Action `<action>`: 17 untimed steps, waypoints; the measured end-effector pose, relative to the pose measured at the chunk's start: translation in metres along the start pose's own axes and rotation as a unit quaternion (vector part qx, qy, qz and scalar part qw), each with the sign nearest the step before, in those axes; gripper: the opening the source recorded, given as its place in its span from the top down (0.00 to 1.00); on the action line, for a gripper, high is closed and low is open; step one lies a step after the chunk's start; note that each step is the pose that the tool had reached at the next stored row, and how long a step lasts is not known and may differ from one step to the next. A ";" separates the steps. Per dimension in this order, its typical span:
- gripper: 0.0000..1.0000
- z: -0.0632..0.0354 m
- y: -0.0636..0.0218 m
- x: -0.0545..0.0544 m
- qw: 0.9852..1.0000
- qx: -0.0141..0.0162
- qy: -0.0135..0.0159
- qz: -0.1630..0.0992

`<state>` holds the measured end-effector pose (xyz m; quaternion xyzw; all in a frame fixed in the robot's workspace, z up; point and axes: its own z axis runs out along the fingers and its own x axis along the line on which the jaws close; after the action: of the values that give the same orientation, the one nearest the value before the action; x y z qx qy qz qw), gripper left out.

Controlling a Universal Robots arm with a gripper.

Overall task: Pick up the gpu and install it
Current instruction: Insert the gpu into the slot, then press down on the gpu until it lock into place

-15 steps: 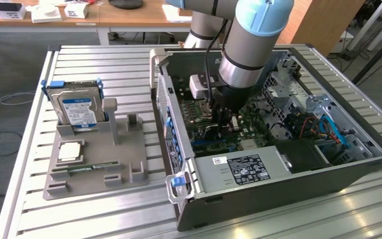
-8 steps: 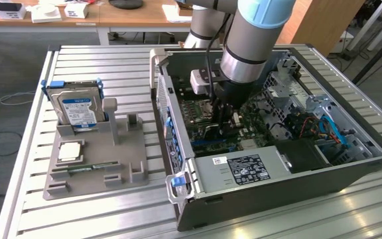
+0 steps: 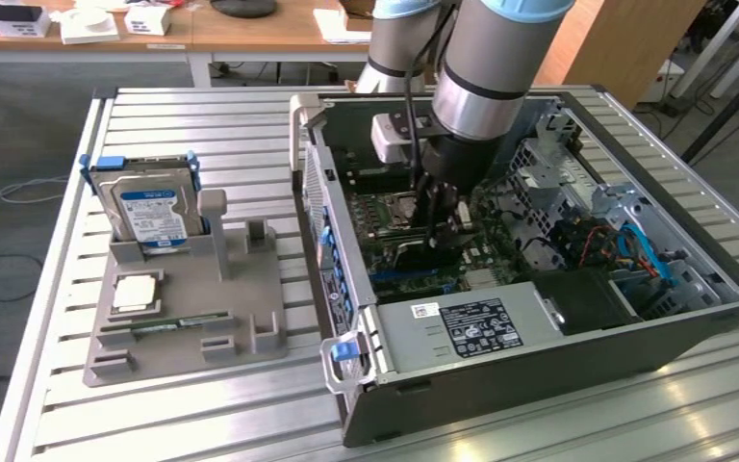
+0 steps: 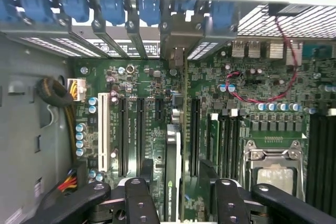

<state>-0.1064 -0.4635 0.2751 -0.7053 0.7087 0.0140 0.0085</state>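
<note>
The gpu (image 4: 173, 140) stands on edge inside the open computer case (image 3: 523, 366), seen edge-on in the wrist view as a thin card. Its silver end bracket (image 4: 177, 38) reaches the row of rear slot openings with blue clips. It lines up along a long black expansion slot of the green motherboard (image 4: 131, 77). My gripper (image 4: 176, 174) is open around the gpu, one black finger (image 4: 146, 174) on each side of the card. In the exterior view the gripper (image 3: 445, 231) is deep in the case, with the dark gpu (image 3: 411, 254) below it just above the motherboard (image 3: 383, 214).
Left of the case in the exterior view, a grey fixture (image 3: 190, 318) holds a hard drive (image 3: 151, 207), a CPU (image 3: 136, 292) and a RAM stick (image 3: 170, 325). Inside the case are the power supply (image 3: 466, 329), blue cables (image 3: 639, 252), the CPU socket (image 4: 273, 169) and a red wire (image 4: 247, 95).
</note>
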 end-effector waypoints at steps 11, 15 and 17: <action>0.52 -0.0191 0.0002 -0.001 1.000 0.000 0.000 0.000; 0.52 -0.0192 0.0002 -0.001 1.000 0.000 0.000 0.000; 0.52 -0.0192 0.0002 -0.001 1.000 0.000 0.000 0.000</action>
<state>-0.1064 -0.4635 0.2943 -0.7053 0.7087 0.0140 0.0085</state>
